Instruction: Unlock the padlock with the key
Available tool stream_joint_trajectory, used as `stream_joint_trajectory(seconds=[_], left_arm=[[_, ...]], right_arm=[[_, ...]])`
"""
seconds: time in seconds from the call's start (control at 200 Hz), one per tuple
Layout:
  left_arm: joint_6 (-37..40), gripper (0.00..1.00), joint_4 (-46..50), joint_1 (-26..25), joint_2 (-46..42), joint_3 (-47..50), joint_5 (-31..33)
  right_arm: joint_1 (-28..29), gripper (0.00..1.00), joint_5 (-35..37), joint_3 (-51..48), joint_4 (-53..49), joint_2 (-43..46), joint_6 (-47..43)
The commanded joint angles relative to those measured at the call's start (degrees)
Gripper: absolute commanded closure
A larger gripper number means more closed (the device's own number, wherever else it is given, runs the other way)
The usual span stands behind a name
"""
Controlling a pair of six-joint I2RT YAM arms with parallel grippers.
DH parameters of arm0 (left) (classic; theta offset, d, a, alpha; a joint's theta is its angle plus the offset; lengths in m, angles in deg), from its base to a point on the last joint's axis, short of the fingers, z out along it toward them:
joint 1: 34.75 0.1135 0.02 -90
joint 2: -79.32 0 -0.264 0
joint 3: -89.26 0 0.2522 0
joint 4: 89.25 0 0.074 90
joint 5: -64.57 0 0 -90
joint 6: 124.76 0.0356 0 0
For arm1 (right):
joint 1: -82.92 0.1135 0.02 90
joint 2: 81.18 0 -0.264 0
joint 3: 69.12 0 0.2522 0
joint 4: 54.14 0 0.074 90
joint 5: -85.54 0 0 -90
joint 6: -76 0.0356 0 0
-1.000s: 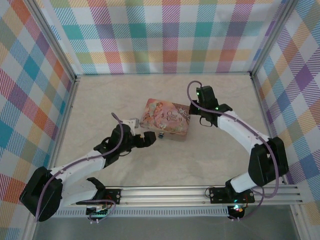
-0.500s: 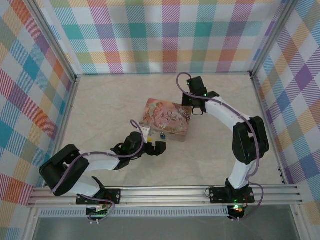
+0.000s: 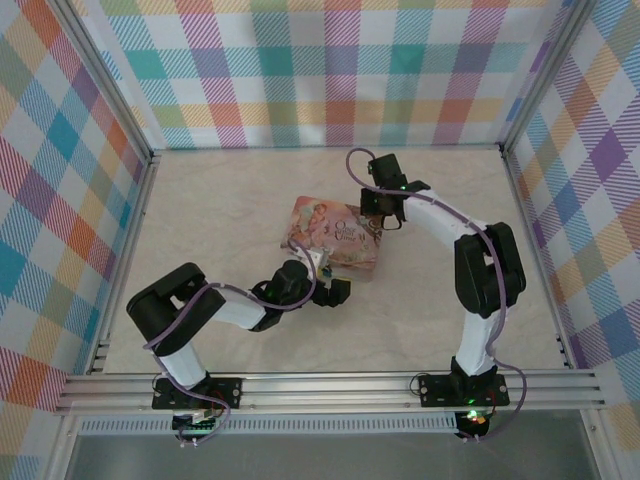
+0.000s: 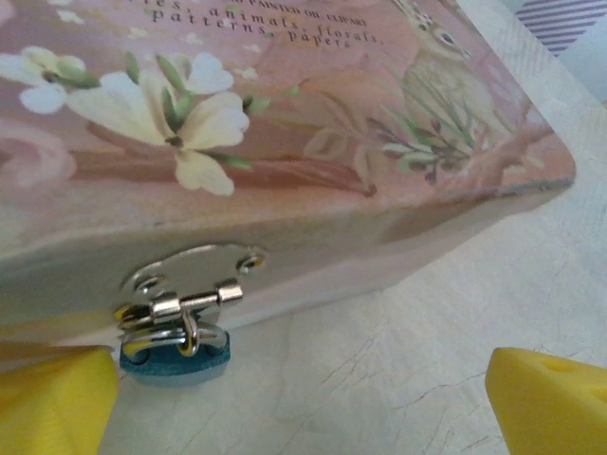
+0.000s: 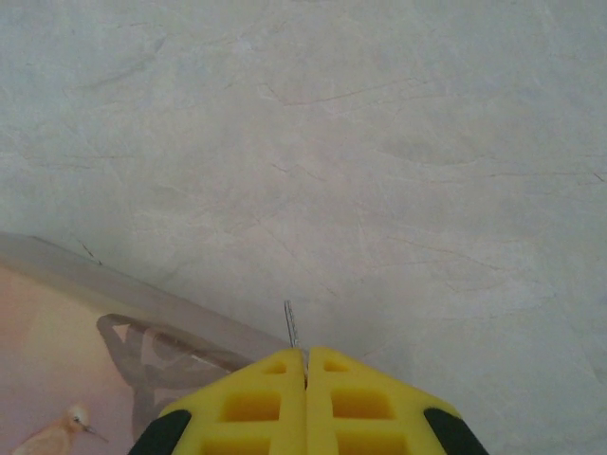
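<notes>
Right end effector (image 5: 305,355) pinches one key (image 5: 291,327); left end effector (image 4: 303,398) gapes wide, one padlock (image 4: 175,360) just ahead, hanging on one closed tin (image 4: 285,123).

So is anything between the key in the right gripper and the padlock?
Yes, the tin. The right gripper holds the key at the tin's far side, while the padlock hangs from the hasp on its near side. The left gripper faces the padlock, nothing between.

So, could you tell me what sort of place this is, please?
Probably a robot test cell in a lab: plaid cloth walls box in a pale tabletop, and the left arm and right arm are bolted to a metal rail.
</notes>
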Motion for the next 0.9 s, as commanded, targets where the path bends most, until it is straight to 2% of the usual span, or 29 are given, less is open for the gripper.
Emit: stream_joint_trajectory(seconds=[0.0,0.205,0.36,0.665,0.895], left_arm=[[1.89,0.04,-3.57,-0.75,1.73,-2.7,-5.12],[2.61,0.09,-5.35,-0.76,3.34,-4.07,-10.64],[1.8,0.09,-5.41,-0.8,4.22,-5.01,-10.16],[-0.85,0.11,-14.87,-0.4,7.68,-3.54,-11.73],[-3.64,0.1,-15.12,-0.51,10.24,-5.42,-10.82]], right_arm=[[-0.32,1.0,-1.49,1.62,-0.08,-1.24,-0.8],[-0.32,1.0,-2.2,0.11,1.12,-1.36,-0.08],[-0.32,1.0,-2.07,-1.21,1.84,-0.79,0.18],[-0.32,1.0,-2.34,-2.65,2.79,0.22,0.88],[-0.32,1.0,-2.69,-3.2,3.22,0.67,1.14]])
